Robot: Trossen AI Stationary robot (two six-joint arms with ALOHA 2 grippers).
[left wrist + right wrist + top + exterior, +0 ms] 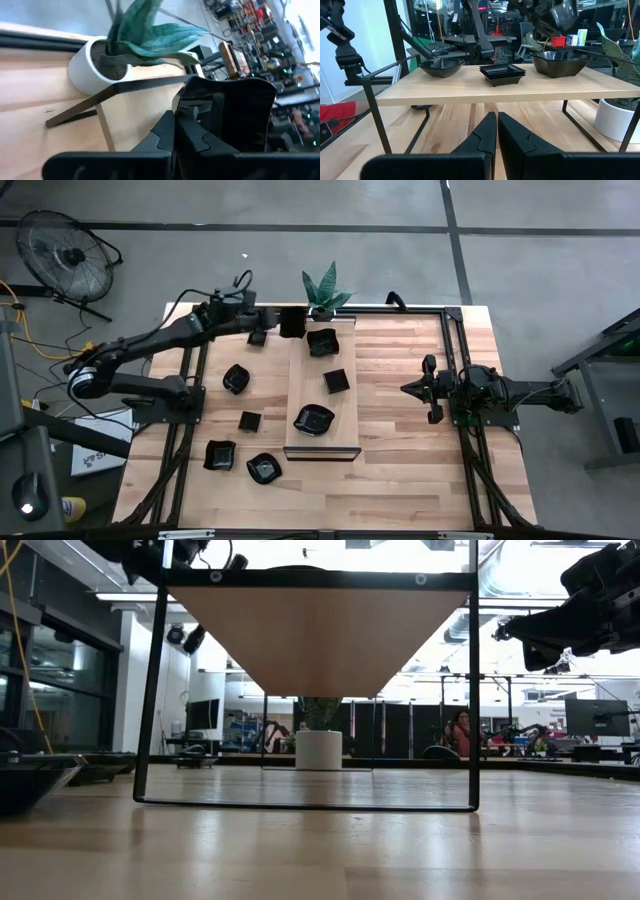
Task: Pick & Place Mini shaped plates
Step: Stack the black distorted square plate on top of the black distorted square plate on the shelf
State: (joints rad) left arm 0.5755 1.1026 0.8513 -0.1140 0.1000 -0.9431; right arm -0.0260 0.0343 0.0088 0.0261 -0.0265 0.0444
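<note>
My left gripper (285,322) is shut on a glossy black mini shaped plate (227,112) and holds it in the air at the far left corner of the raised pale wooden board (345,360). More plates rest on the board: a leaf-shaped one (322,341), a stack of square ones (336,381) and a wavy one (313,419). Several others (236,378) sit on the table left of the board. My right gripper (432,390) hangs shut and empty at the table's right side. My left gripper pinches the plate's rim (184,102) between its two shut fingers (167,130). The fingers come from the table's left, slanting a little downward. The plate stands on edge beyond the fingertips, lifted clear of board and table.
A potted plant in a white pot (325,295) stands at the far edge, just behind the board and close to the held plate. The board's black metal stand (305,804) and the frame rails (455,350) border the working area. Bare wood lies between the board and my right gripper.
</note>
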